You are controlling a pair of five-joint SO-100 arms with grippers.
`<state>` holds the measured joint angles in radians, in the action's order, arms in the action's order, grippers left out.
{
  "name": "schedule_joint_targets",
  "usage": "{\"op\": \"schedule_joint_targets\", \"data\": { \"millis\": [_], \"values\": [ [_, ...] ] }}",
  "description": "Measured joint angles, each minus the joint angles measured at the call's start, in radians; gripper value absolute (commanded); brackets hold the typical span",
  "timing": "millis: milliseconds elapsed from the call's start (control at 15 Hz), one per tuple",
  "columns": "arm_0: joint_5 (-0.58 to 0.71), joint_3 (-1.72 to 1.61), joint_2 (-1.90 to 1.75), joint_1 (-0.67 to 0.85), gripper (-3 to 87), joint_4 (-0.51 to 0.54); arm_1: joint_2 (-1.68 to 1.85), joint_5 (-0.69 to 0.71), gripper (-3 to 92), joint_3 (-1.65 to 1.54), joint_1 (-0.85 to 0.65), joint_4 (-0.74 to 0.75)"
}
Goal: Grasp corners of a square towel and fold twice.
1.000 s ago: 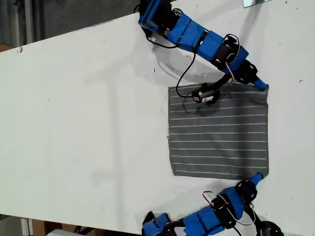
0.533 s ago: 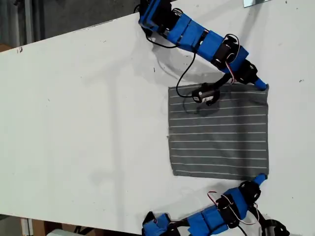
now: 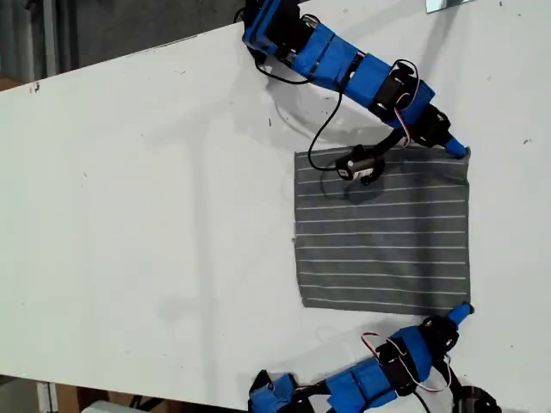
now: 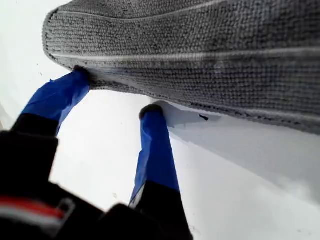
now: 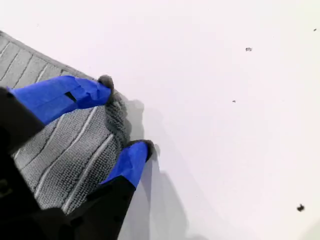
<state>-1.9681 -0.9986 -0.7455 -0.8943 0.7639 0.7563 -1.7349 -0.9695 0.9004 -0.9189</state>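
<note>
Presently the towel point(image 3: 383, 232) lies flat on the white tabletop point(image 3: 155, 215), toward the exterior view's right. My first pincer point(image 3: 456, 151) is at its upper right corner in that view. Its jaws stand spread and hold nothing, with one tip at the corner point(image 4: 52, 20) and the other against the adjoining hem. My second pincer point(image 3: 463, 310) is at the lower right corner. Its jaws stand apart astride that corner point(image 5: 119, 102), where the cloth looks slightly bunched; a firm pinch seems unlikely.
</note>
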Motion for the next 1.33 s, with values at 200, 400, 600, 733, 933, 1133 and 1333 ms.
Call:
{"op": "schedule_joint_targets", "data": {
  "millis": [200, 400, 600, 733, 933, 1133, 1333],
  "values": [
    [-0.011, -0.034, -0.002, 0.014, 13.4, 0.057, 0.000, 0.000, 25.3, 0.000, 0.005, 0.015],
    [-0.025, -0.038, -0.002, 0.063, -0.1, 0.110, 0.000, 0.000, 22.6, 0.000, 0.005, 0.032],
    [-0.020, -0.048, -0.002, 0.120, -0.1, 0.158, -0.008, 0.000, 1.7, -0.002, 0.005, 0.074],
    [-0.017, -0.032, -0.002, 0.124, -0.1, 0.195, -0.014, 0.003, -0.1, -0.002, 0.005, 0.101],
    [-0.018, 0.038, -0.009, 0.127, -0.1, 0.302, -0.014, 0.017, -0.1, -0.002, 0.005, 0.089],
    [-0.006, 0.049, -0.032, 0.127, -0.1, 0.356, -0.009, 0.040, 16.4, -0.002, 0.006, 0.023],
    [0.003, 0.051, -0.032, 0.127, -0.1, 0.357, -0.003, 0.060, 27.5, 0.000, 0.006, 0.018]
  ]
}}
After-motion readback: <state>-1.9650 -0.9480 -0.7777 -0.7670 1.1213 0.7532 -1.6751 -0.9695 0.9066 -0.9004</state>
